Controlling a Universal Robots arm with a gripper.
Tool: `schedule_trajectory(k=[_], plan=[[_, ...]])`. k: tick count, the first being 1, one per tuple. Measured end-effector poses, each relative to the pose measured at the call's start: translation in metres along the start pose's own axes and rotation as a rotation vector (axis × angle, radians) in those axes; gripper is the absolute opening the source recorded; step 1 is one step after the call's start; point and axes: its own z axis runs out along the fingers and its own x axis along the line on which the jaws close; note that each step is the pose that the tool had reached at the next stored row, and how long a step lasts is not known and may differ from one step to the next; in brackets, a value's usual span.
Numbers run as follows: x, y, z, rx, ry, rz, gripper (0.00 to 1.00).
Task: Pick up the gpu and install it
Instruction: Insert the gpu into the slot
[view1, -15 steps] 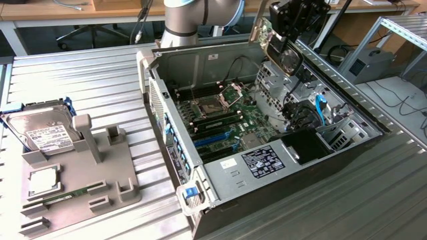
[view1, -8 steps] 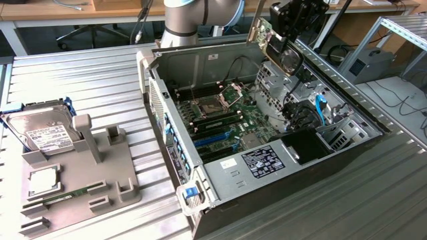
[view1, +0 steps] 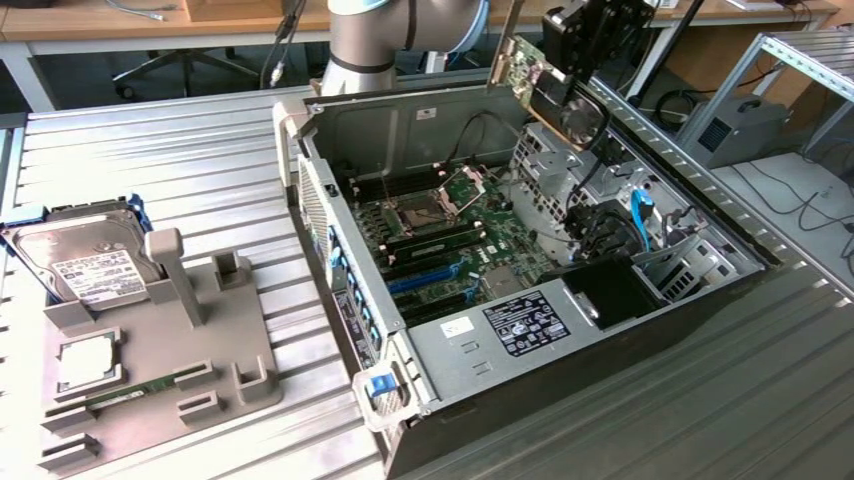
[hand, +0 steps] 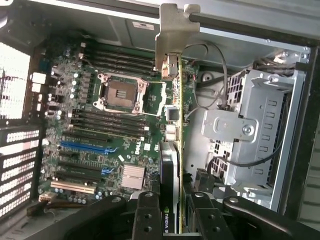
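Nearest the wrist camera, the end effector (hand: 175, 215) is pinching the gpu (hand: 173, 125) at one short end, with black fingers (hand: 147, 215) pressed against both faces of the card. Seen from there the card is edge-on. Its black cooler (hand: 167, 170) sits just past the grip, and its silver bracket (hand: 176, 35) is at the far end.

In the exterior view the gpu hangs in the air above the open computer case (view1: 601, 420), over the part of the case that holds the drive cage (hand: 260, 115). It touches nothing inside. The motherboard (hand: 120, 125) lies on the floor of the case, and its blue slot (hand: 82, 148) and the dark slots beside it are unfilled. Outside the case, to the exterior view's left, a hard drive (view1: 87, 265) leans in a grey holder (view1: 174, 370) on the ribbed tabletop (view1: 174, 150).

Going by its build, the gpu is probably light and stiff, and also fragile. The thin board would flex or crack under a twisting load, and the small soldered parts and edge contacts would not take rubbing. The green faces look smooth enough to slip under a weak pinch. The safest holds seem to be the bare board margins, the solid cooler body or the metal bracket. The fan blades and the contact edge are best avoided. The present grip at the end near the cooler looks reasonable, though the long overhang gives the card leverage against the fingers.
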Motion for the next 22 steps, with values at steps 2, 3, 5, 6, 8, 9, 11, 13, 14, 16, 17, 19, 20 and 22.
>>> schedule_trajectory(k=[2,3,5,6,8,9,11,13,14,16,17,19,20,22], plan=[[0.0000,0.0000,0.0000,-0.0007,0.0007,-0.025,0.27],[0.0000,0.0000,0.0000,-0.0010,0.0011,-0.038,0.27],[0.0000,0.0001,0.0000,-0.0017,0.0019,-0.065,0.27],[0.0000,0.0001,0.0000,-0.0020,0.0023,-0.077,0.27],[0.0000,0.0002,0.0001,-0.0029,0.0033,-0.113,0.27],[0.0000,0.0002,0.0001,-0.0032,0.0036,-0.123,0.27],[-0.0001,0.0004,0.0000,-0.0037,0.0044,-0.150,0.27],[-0.0001,0.0005,0.0000,-0.0042,0.0051,-0.172,0.27],[-0.0001,0.0006,0.0000,-0.0046,0.0056,-0.188,0.27],[-0.0002,0.0008,0.0000,-0.0053,0.0065,-0.218,0.27],[-0.0002,0.0009,0.0001,-0.0056,0.0068,-0.229,0.27],[-0.0002,0.0012,0.0001,-0.0063,0.0077,-0.259,0.27],[-0.0002,0.0012,0.0001,-0.0066,0.0081,-0.271,0.27],[-0.0003,0.0014,0.0001,-0.0071,0.0088,-0.293,0.27]])
